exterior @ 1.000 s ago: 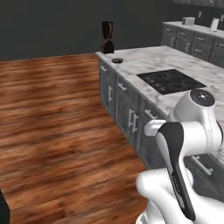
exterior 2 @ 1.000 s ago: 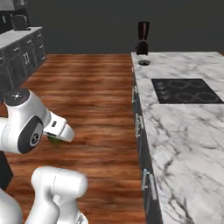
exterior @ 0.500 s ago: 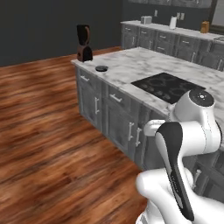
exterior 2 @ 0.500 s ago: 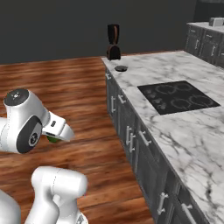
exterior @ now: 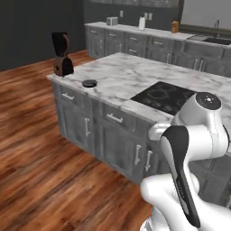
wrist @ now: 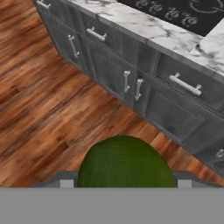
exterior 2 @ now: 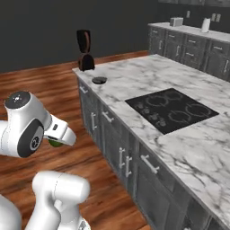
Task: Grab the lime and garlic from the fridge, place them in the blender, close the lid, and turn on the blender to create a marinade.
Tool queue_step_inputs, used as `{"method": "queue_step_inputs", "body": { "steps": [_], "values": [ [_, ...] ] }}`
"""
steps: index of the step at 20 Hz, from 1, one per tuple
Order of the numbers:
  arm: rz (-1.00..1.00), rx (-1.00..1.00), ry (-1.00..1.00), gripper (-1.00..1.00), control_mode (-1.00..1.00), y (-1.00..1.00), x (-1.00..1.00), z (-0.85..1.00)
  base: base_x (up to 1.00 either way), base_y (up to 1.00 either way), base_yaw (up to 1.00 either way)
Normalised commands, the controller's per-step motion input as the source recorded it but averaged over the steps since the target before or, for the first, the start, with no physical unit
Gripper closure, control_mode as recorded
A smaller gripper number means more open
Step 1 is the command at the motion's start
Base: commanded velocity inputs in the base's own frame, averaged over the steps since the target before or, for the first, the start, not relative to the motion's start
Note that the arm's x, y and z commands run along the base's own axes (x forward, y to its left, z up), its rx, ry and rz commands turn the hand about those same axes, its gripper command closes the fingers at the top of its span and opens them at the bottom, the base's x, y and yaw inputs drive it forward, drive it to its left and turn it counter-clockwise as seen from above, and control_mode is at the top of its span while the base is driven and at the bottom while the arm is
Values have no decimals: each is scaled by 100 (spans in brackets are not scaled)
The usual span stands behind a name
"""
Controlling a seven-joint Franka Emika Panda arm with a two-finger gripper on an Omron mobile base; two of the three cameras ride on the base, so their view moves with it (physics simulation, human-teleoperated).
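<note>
marble island counter point(exterior: 135, 76) | blender point(exterior: 61, 54) | lid point(exterior: 89, 83) | cooktop point(exterior: 163, 96)

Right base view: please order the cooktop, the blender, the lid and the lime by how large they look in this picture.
1. Cooktop, clearly the largest.
2. Blender, tall but far away, so it looks smaller than it would up close.
3 and 4. Lid and lime look about alike; the lime is nearer and partly hidden by the hand, so I cannot rank them.

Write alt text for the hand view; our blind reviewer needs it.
A dark green lime sits between the gripper fingers, close to the camera. Beyond it lie wood floor and grey cabinet drawers with silver handles, under a marble counter with a black cooktop.
</note>
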Motion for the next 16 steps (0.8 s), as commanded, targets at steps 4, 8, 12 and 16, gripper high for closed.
{"method": "queue_step_inputs", "body": {
  "steps": [4,8,12,16],
  "values": [
    [0,0,0,100,100,0,0,0,100,96,-44],
    [0,0,0,100,100,0,0,0,100,100,-42],
    [0,0,0,100,100,0,0,0,100,100,-36],
    [0,0,0,100,100,0,0,0,100,100,-36]
  ]
}}
